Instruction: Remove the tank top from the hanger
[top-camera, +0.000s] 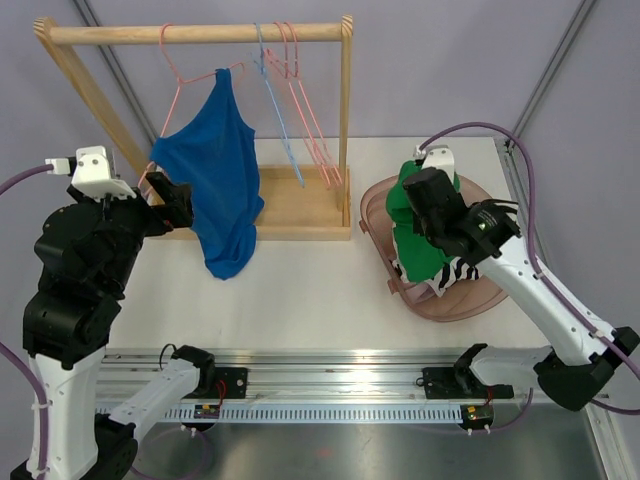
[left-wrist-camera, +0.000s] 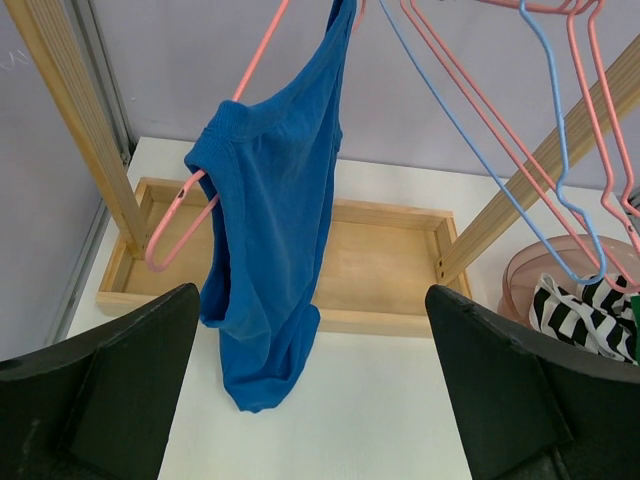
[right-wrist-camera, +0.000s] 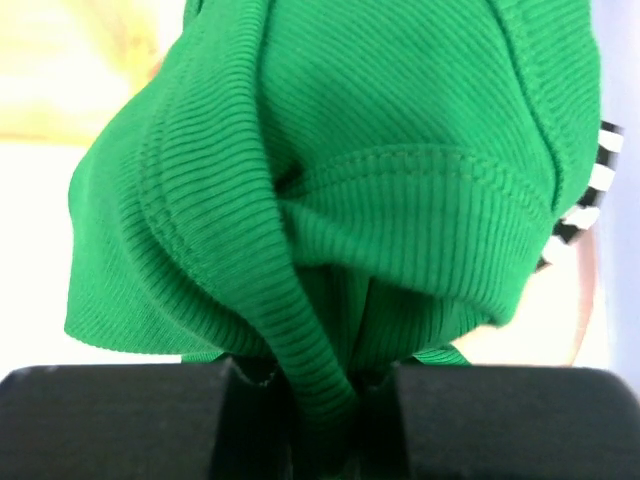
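no readable text, label, brand, number or sign shows in any view.

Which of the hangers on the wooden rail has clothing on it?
The leftmost pink hanger, which carries the blue tank top. The light blue hanger and the pink hangers to its right hang bare.

Overhead, left wrist: same tank top (top-camera: 215, 185)
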